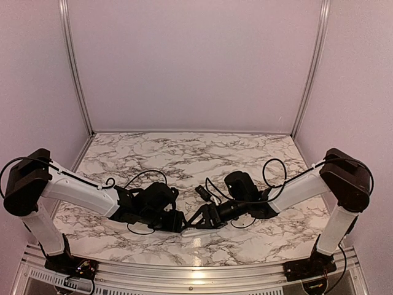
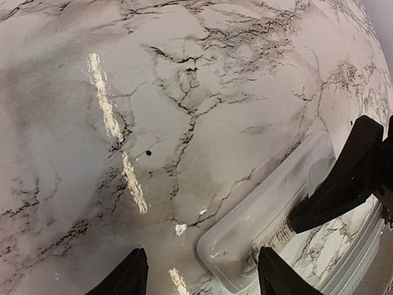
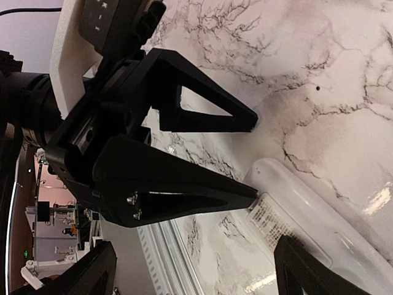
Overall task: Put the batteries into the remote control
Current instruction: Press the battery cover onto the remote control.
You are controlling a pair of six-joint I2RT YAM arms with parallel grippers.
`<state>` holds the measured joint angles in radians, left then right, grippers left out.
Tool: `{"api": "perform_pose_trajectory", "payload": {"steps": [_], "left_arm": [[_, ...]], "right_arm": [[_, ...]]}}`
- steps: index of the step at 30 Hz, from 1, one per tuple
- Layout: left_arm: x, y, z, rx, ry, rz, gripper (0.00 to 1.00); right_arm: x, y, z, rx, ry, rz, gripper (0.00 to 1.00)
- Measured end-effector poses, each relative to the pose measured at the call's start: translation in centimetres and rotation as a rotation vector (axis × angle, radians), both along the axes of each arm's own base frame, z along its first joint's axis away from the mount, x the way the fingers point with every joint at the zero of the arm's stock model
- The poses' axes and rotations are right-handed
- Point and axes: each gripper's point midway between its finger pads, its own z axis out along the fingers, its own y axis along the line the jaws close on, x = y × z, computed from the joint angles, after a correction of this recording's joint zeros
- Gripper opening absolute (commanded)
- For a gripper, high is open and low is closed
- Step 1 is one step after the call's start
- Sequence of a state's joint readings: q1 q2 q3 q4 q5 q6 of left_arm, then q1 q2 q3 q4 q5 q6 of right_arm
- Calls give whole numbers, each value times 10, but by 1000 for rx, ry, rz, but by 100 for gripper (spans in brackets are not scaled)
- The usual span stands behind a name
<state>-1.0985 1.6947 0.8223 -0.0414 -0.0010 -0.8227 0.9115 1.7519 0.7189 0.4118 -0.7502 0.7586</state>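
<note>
Remote control (image 2: 270, 209): flat on desk (image 2: 184, 92) near front edge, between both arms, labelled face up.
Left end effector (image 2: 201, 270): fingers apart, remote's end between them, not clamped.
Right end effector (image 3: 196, 246): fingers apart, one over remote's other end; contact unclear.
Batteries: not in view.
Handling (judged): light, rigid, smooth shell; likely to slide on glossy marble. Grip across long edges.
Label (image 3: 270, 221): fine print, unreadable. No brand legible.
</note>
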Motion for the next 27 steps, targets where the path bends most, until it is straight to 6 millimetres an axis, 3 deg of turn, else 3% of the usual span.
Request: {"api": "perform_pose_trajectory", "payload": {"steps": [11,27], "left_arm": [[-1,-9,-2,6,-7,-24,60],[-4,-6,-4,25,0,-30,43]], "right_arm": [[-1,-1,-1,5,-3,-2,87],[0,-1,-1,8,1,-7,87]]}}
